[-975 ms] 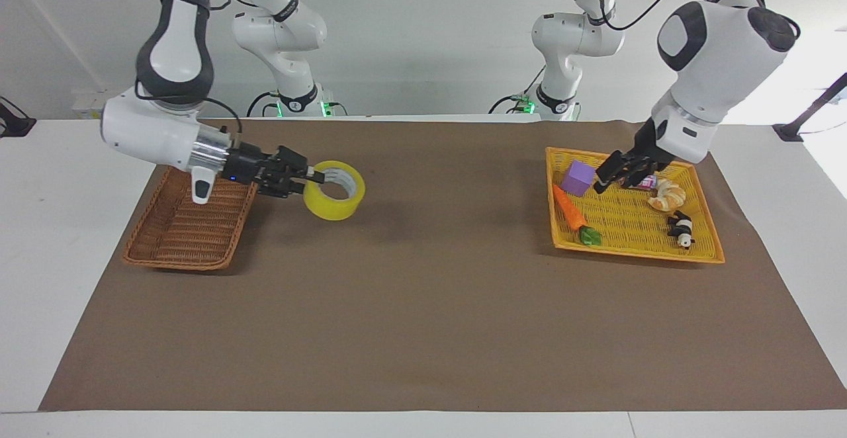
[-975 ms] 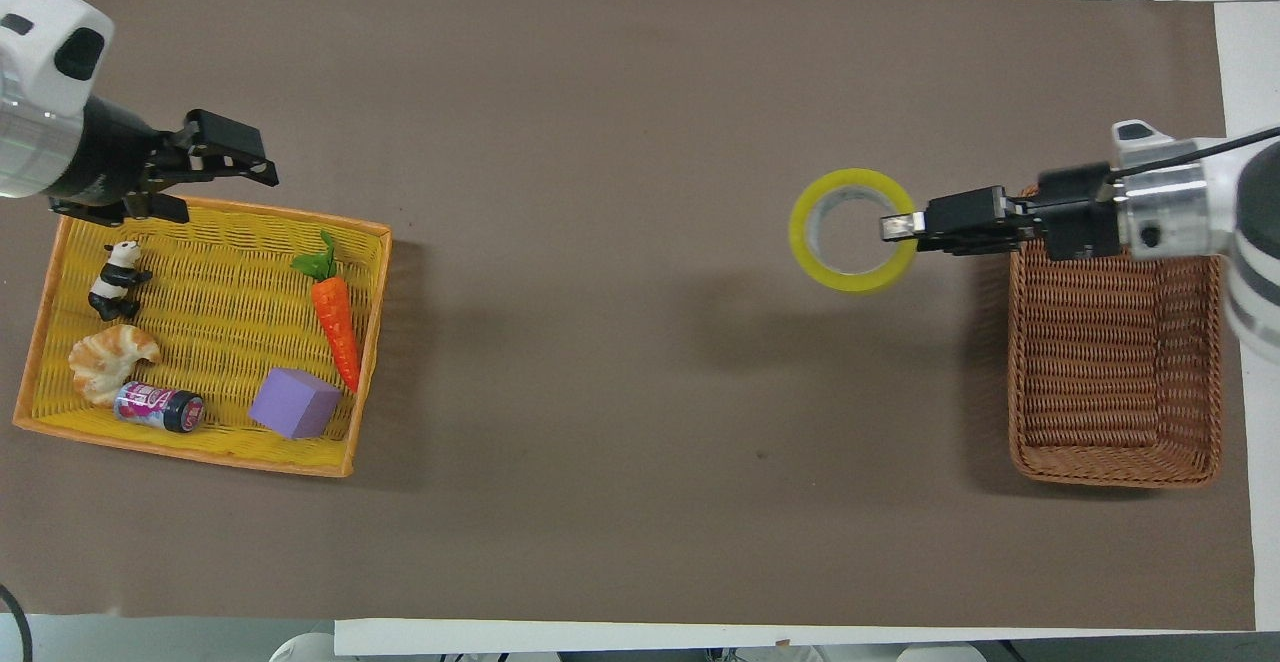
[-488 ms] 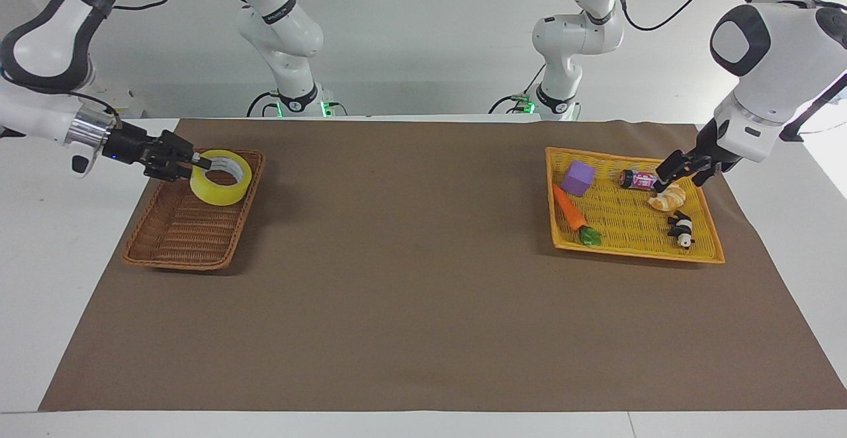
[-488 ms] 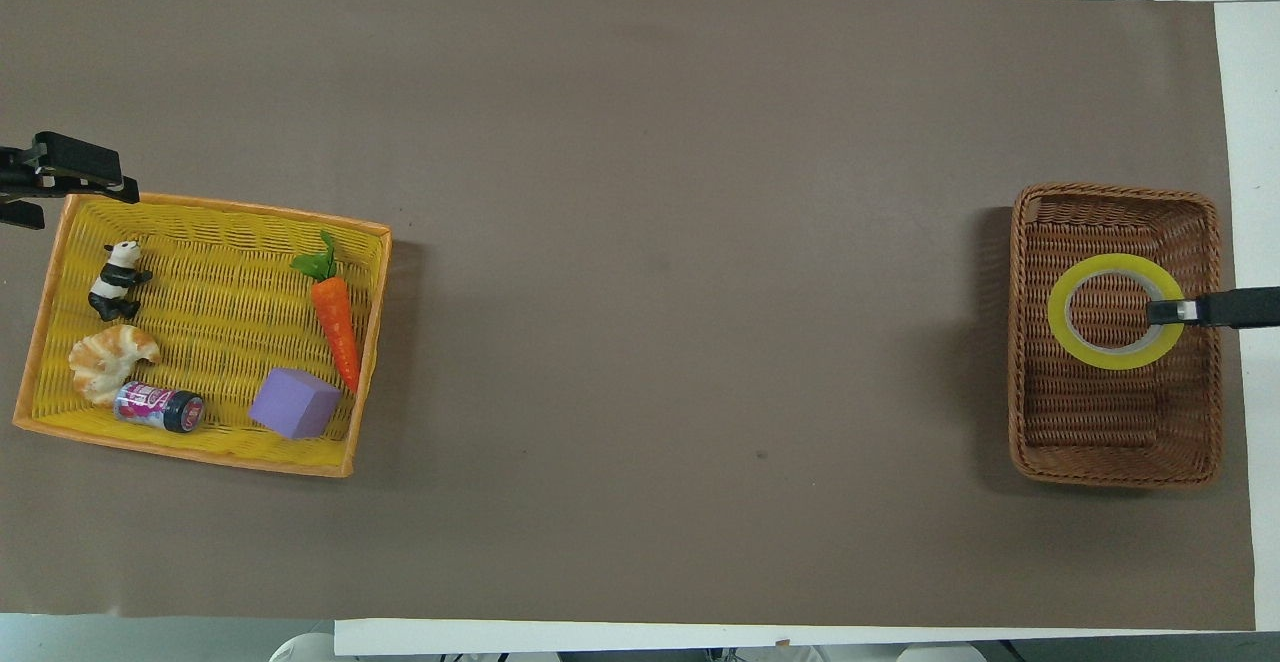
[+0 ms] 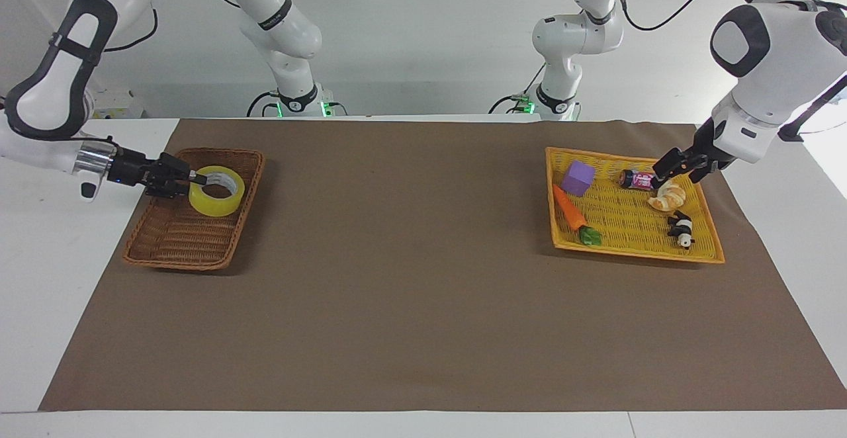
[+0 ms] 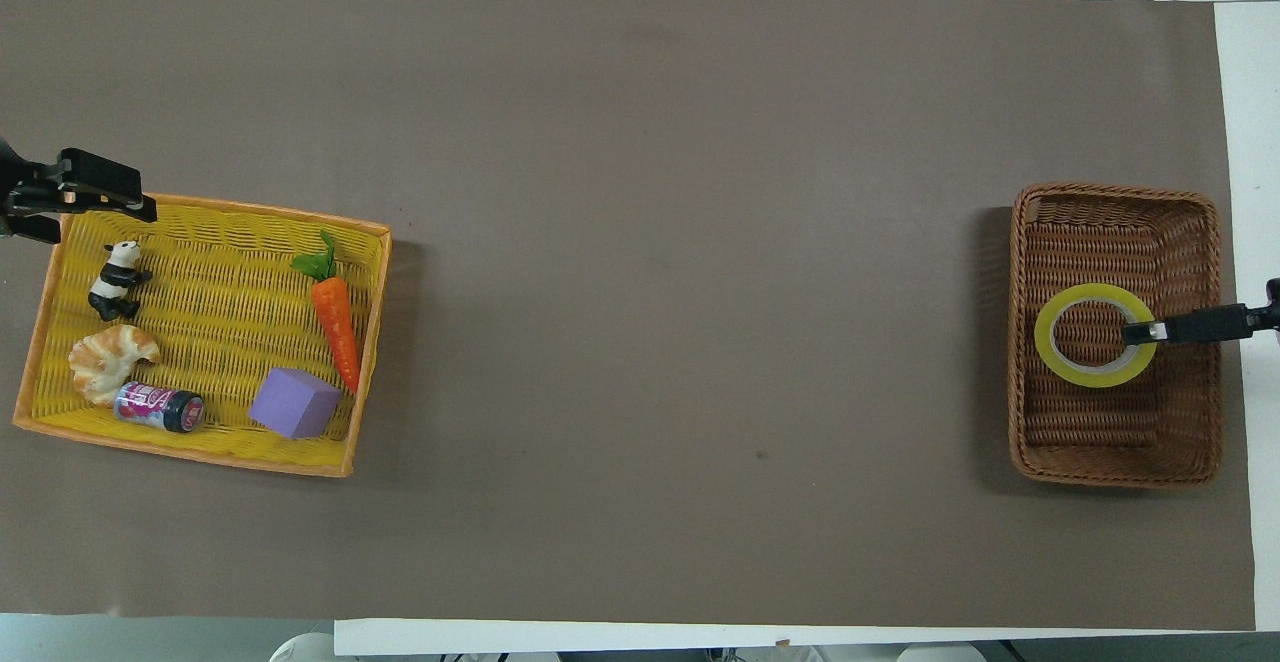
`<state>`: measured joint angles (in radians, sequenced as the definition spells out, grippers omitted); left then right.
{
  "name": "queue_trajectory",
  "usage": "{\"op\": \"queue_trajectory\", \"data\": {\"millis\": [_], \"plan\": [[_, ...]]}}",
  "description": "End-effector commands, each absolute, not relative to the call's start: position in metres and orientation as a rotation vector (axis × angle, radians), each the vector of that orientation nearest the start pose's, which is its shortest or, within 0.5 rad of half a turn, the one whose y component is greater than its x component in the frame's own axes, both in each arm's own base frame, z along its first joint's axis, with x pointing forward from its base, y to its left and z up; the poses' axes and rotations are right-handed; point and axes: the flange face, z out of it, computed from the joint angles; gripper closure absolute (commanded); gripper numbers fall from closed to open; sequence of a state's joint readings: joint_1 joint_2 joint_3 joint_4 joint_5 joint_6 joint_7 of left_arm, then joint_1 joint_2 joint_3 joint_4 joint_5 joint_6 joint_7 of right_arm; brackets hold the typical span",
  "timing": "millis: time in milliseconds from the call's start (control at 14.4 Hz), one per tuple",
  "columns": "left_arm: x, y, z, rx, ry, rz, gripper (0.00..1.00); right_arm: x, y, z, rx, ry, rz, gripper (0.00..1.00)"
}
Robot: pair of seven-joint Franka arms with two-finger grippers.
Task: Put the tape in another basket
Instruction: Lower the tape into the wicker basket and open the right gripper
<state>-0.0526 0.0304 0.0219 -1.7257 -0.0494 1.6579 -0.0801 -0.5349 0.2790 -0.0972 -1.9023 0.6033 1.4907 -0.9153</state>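
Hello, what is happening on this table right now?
The right gripper holds the tape by its wall, low inside the brown basket; whether the roll touches the bottom is unclear. The left gripper waits over the yellow tray, which holds a carrot, a purple block and other small toys.

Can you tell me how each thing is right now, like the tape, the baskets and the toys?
tape: held tilted in the brown basket, gripped on its wall
right gripper: shut on the tape
brown basket: holds only the tape
left gripper: over the yellow tray's edge, holding nothing
yellow tray: holds five things
purple cube: resting in the tray
carrot: lying flat
can: on its side
croissant: lying flat
panda: on its side
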Motion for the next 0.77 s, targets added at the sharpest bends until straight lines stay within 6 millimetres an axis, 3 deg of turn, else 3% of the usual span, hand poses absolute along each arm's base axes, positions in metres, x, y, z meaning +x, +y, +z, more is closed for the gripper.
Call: {"op": "queue_trajectory", "data": {"millis": [0,279,627,697], "plan": [[0.559,-0.039,0.56,-3.103,0.006,0.228,0.0,0.465,-0.28,0.347,-2.289,-0.168,0.09,0.93],[0.561,-0.04,0.573,-3.087,0.016,0.286,0.0,0.458,-0.285,0.328,-2.294,-0.204,0.067,0.93],[0.56,-0.031,0.558,-3.068,0.047,0.24,0.0,0.457,-0.283,0.319,-2.323,-0.197,0.066,0.9],[0.557,-0.031,0.557,-3.069,0.045,0.229,0.0,0.457,-0.282,0.318,-2.323,-0.2,0.068,0.83]]}}
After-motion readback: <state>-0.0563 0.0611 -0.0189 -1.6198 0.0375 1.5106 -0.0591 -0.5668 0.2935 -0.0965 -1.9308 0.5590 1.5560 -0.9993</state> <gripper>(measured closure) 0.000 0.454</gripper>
